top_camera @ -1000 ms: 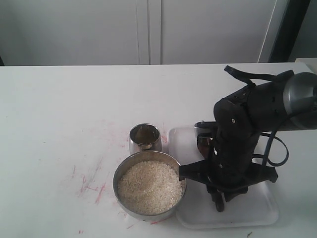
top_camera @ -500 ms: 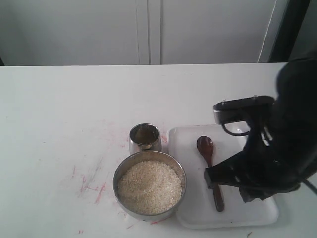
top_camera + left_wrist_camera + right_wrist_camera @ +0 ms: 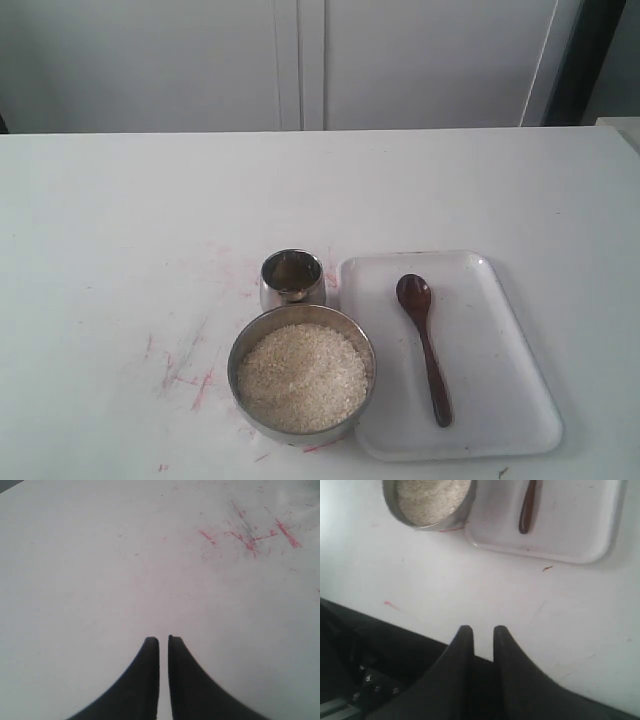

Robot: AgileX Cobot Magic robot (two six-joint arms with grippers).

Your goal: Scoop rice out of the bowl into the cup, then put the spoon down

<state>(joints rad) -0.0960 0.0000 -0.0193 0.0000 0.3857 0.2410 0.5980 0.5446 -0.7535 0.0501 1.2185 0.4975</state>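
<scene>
The wide steel bowl stands near the table's front, filled with off-white rice. Just behind it, touching or nearly so, is the small steel cup; its inside looks dark and I cannot make out its contents. The dark wooden spoon lies free on a white tray to the bowl's right, oval end away from the front edge. Neither arm shows in the exterior view. My left gripper hangs shut over bare table. My right gripper is shut and empty over the table's front edge, far back from the bowl, spoon and tray.
Red scribble marks stain the table left of the bowl and also appear in the left wrist view as red marks. White cabinet doors rise behind the table. The robot's dark base lies below the table's front edge.
The right arm, which stood over the tray a second ago, has pulled away to the right and out of the exterior view. The spoon stays lying on the tray.
</scene>
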